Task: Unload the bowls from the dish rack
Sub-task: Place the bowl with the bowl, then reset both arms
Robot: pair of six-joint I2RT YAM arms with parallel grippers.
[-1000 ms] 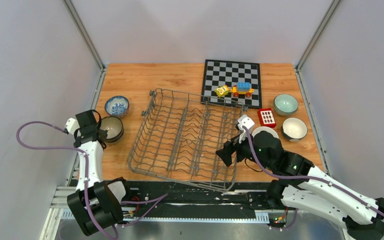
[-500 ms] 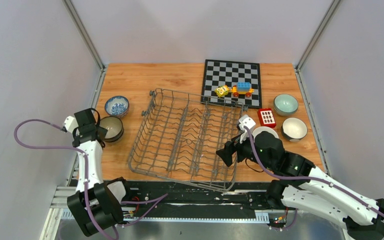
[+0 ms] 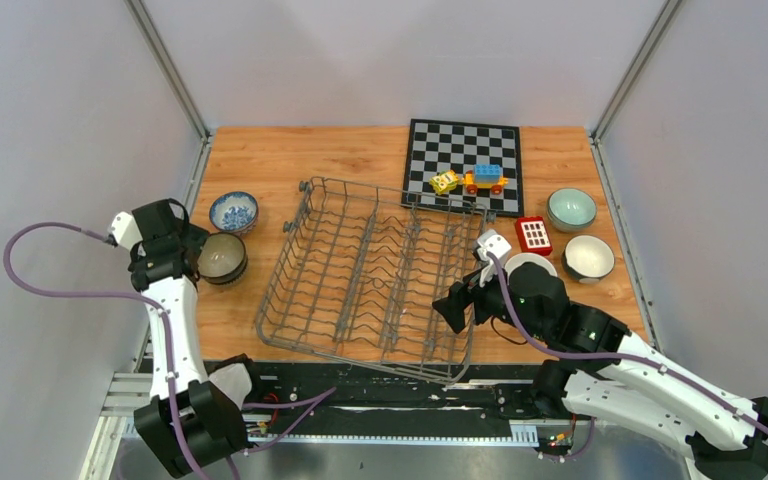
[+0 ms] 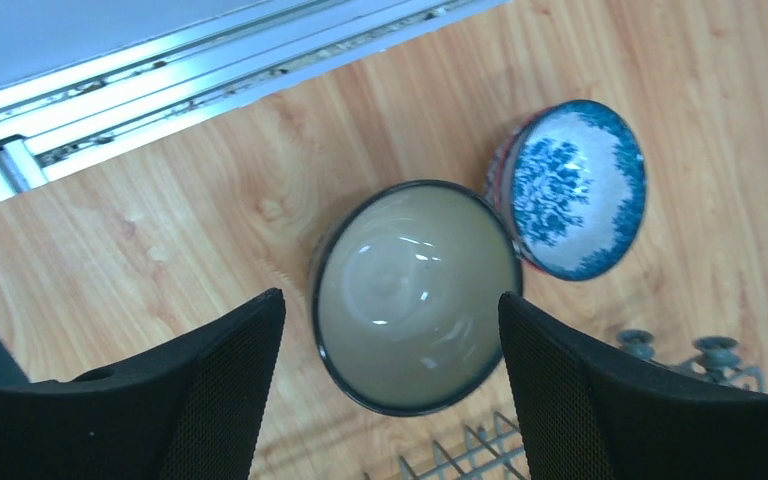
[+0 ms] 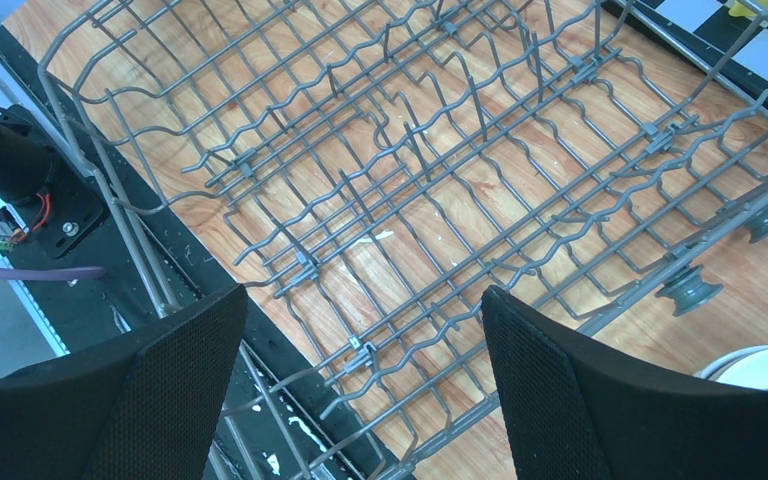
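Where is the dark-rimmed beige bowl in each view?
Top external: dark-rimmed beige bowl at the left, left of the dish rack.
Left wrist: bowl at centre; rack at the bottom edge.
Right wrist: not in it.
Shared landmark: the dish rack, in all three.

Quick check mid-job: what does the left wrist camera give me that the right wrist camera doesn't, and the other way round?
Left wrist only: the beige bowl upright on the table, untouched between the fingers of the open left hand, the blue-and-white bowl close beside it, and the metal rail at the table edge.
Right wrist only: the inside of the dish rack, no bowl among the prongs shown, a chessboard corner, a white bowl rim, the open right hand.
Both: the wooden table and some rack wire.
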